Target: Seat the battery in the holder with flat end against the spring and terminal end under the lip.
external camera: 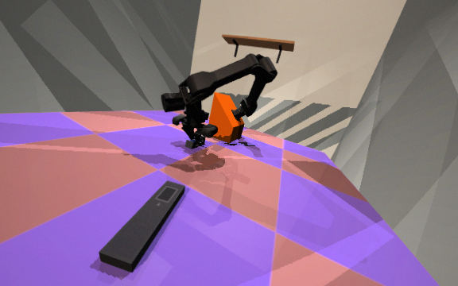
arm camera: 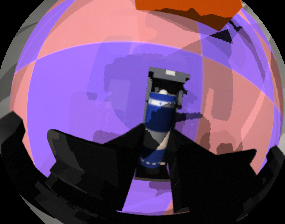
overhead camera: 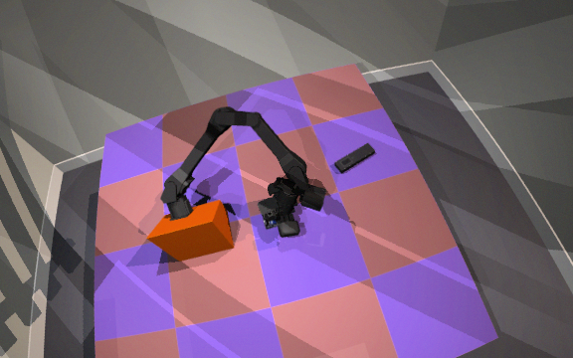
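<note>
The battery (arm camera: 161,117), blue with white bands, lies lengthwise over the holder in the wrist view. Its pale terminal nub points to the holder's far end, with a dark gap between. The holder (arm camera: 169,73) is grey and dark; its far end wall shows ahead of the battery, and a side wall runs along the left. My gripper (overhead camera: 280,223) (external camera: 198,141) (arm camera: 155,129) is shut on the battery, with a fingertip on each side, low over the table. The spring is hidden, and whether the battery is fully down cannot be told. In the top and exterior views the arm mostly hides battery and holder.
An orange wedge-shaped block (overhead camera: 194,234) (external camera: 223,121) (arm camera: 193,9) stands beside the arm's base. A long dark bar with a small square panel (overhead camera: 355,158) (external camera: 141,228) lies on the checkered table (overhead camera: 316,264) (external camera: 74,167), away from the gripper. A wooden shelf (external camera: 258,42) hangs on the back wall.
</note>
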{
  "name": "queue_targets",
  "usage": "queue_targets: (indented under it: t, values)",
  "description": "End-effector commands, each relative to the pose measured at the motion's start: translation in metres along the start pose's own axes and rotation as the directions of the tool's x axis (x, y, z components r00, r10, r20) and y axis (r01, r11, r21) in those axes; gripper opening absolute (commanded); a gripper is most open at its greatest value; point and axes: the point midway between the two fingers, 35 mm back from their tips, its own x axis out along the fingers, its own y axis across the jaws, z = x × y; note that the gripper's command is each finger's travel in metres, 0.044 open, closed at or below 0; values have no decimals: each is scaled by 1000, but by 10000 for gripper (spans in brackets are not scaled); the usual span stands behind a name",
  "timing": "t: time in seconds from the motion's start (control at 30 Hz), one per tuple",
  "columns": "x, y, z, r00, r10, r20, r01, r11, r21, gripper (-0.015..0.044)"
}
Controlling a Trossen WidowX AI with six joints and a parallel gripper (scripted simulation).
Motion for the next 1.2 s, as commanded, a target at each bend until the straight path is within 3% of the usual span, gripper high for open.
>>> queue_targets:
  t: [0.0,1.17]
  values:
    - [-2,1,-6,999,9,-39,-9,1000,-10,72]
    - [3,-3,1,985,10,-174,-12,1000,-10,72]
